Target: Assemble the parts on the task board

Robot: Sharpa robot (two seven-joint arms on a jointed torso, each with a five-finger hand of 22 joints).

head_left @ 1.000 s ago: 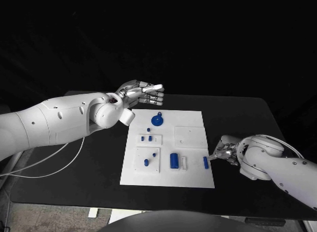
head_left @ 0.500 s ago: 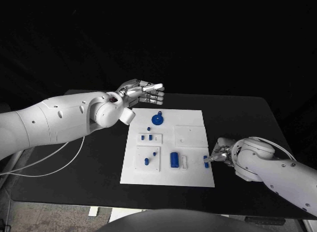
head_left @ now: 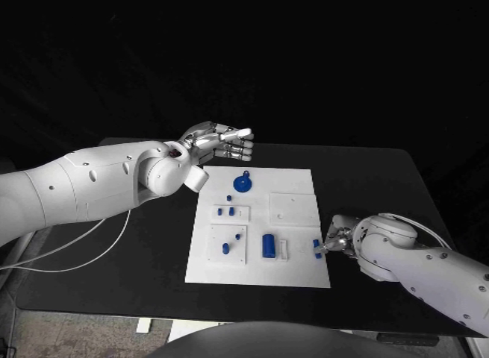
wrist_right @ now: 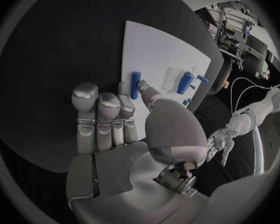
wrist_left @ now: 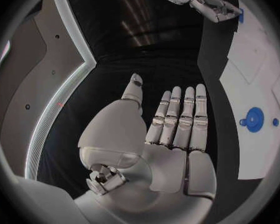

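The white task board (head_left: pixel 290 190) lies in the middle of the black table. My right hand (head_left: pixel 336 239) sits at the board's right edge, near the front. Its thumb and a fingertip are around a small blue peg (head_left: pixel 316 248), whose lower end sits between them in the right wrist view (wrist_right: pixel 135 84); the other fingers (wrist_right: pixel 97 114) lie side by side. A blue cylinder (head_left: pixel 269 247) lies just left of the peg. My left hand (head_left: pixel 217 143) hovers above the table's back left with straight fingers (wrist_left: pixel 180 114) and holds nothing.
A round blue disc (head_left: pixel 242 183) lies near the board's back edge. Several small blue pegs (head_left: pixel 231 212) stand in plates along the board's left side. A thin cable (head_left: pixel 83 250) trails over the table's left edge.
My right hand has crept left to the board's right edge and reached the small blue peg. The left hand has not moved.
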